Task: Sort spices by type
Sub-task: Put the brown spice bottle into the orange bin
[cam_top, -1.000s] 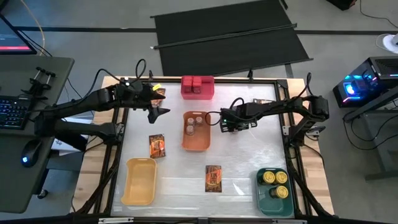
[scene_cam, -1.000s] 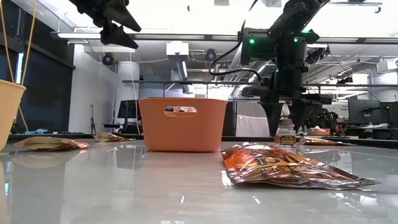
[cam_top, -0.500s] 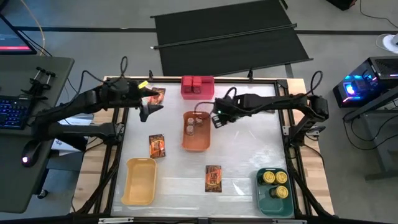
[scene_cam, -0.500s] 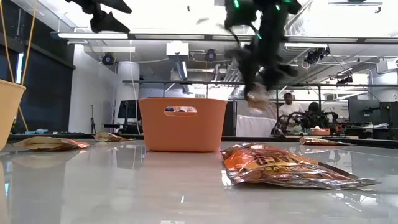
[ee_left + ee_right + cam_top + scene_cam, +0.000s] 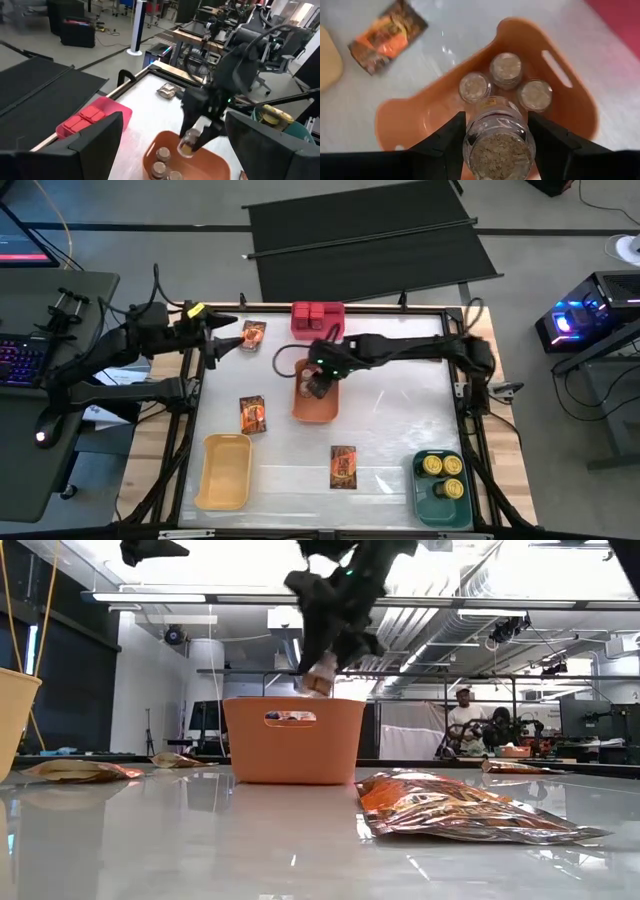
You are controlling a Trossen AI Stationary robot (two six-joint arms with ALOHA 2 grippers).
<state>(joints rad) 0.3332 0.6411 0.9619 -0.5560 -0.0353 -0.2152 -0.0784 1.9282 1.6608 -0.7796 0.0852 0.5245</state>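
Your right pincer [image 5: 496,131] hangs above the orange bin [image 5: 315,408], pinching a small jar [image 5: 498,141] between its 2 fingers; the jar is over the bin's open top, clear of the rim. Inside the bin 3 jars [image 5: 505,67] with pale lids stand close together near the handle end, right below the held one.

Your left pincer [image 5: 222,336] sits well off to the bin's left, above the desk [image 5: 390,430] edge, fingers spread and holding nothing. Close beside it lies 1 packet [image 5: 253,333]. A second packet [image 5: 252,414] lies just left of the bin, and a third [image 5: 343,466] in front of it.

Behind the bin stands the pink bin [image 5: 318,328] with red boxes [image 5: 317,314]. The yellow bin [image 5: 224,470] sits front-left, the green bin [image 5: 442,498] with yellow-topped tins [image 5: 433,465] front-right.
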